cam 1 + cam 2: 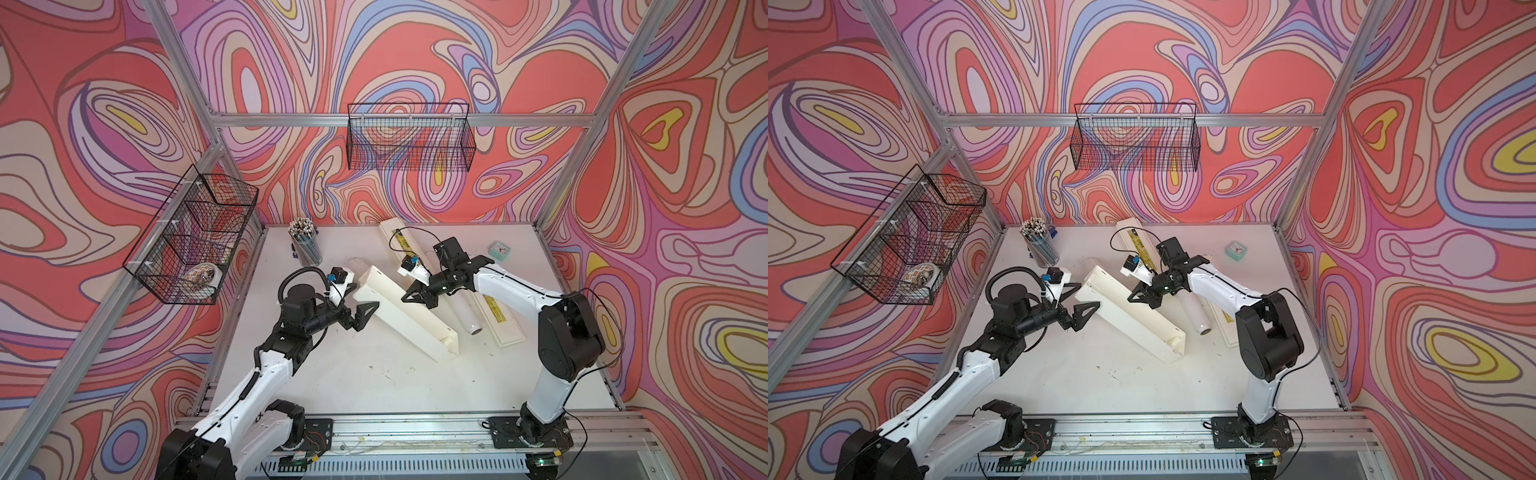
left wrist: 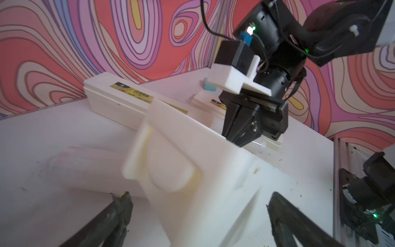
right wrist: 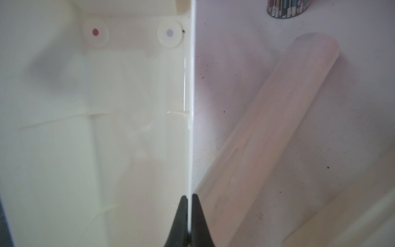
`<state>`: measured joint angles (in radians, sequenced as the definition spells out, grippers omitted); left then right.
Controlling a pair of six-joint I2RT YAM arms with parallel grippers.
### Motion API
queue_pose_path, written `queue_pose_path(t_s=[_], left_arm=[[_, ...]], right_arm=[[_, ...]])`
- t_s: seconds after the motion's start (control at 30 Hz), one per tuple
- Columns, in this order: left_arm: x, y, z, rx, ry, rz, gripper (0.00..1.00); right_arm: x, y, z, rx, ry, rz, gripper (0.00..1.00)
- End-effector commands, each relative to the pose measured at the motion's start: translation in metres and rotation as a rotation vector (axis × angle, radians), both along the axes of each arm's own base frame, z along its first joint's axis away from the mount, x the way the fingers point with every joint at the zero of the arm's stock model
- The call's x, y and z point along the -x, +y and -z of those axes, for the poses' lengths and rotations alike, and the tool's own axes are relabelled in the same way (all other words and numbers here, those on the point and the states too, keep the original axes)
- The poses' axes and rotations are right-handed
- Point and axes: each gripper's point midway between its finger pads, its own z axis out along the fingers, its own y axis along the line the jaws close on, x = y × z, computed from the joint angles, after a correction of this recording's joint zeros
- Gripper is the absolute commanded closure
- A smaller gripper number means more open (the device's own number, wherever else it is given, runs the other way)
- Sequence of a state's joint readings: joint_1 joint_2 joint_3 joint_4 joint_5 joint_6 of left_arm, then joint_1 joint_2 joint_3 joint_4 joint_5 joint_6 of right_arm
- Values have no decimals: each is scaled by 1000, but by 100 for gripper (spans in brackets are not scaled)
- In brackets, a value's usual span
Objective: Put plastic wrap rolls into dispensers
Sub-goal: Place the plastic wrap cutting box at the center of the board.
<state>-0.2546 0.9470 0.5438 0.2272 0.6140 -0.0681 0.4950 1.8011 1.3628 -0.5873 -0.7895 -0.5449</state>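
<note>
Right tool (image 3: 189, 198) clamps a wall of the open cream-white plastic dispenser box (image 1: 399, 316); left tool (image 1: 360, 298) gapes at its end. A glossy whitish wrap roll (image 1: 465, 309) lies nearby on the surface (image 1: 332, 374). Yellow-and-black label (image 2: 134, 93) unreadable.

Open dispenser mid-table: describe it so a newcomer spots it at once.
Start at the white table and look to its middle. The dispenser lies there diagonally, a long open cream trough whose thin wall the right end effector pinches. Unlike the closed box behind it, it shows no yellow label.
</note>
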Motion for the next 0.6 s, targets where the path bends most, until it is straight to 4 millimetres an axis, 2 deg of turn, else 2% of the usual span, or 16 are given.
queue_pose_path(t_s=[0.0, 0.1, 0.17, 0.2, 0.27, 0.4, 0.57], left_arm=[[-12, 17, -19, -2, -15, -89, 0], [-32, 35, -5, -46, 68, -212, 0], [-50, 60, 14, -108, 162, -375, 0], [-56, 69, 22, -118, 215, -429, 1], [-64, 80, 39, -125, 327, -487, 4], [-75, 92, 63, -111, 487, -577, 9], [-84, 92, 83, -89, 574, -603, 13]], right_arm=[[0, -3, 0, 57, -12, 32, 100], [0, -9, 1, 106, -13, 54, 100], [4, -8, 5, 131, -9, 53, 100], [7, -7, -3, 127, -30, 51, 100], [15, -3, -4, 135, -39, 38, 100], [32, 8, -7, 148, -35, 13, 100], [49, 17, -5, 151, -49, -6, 100]])
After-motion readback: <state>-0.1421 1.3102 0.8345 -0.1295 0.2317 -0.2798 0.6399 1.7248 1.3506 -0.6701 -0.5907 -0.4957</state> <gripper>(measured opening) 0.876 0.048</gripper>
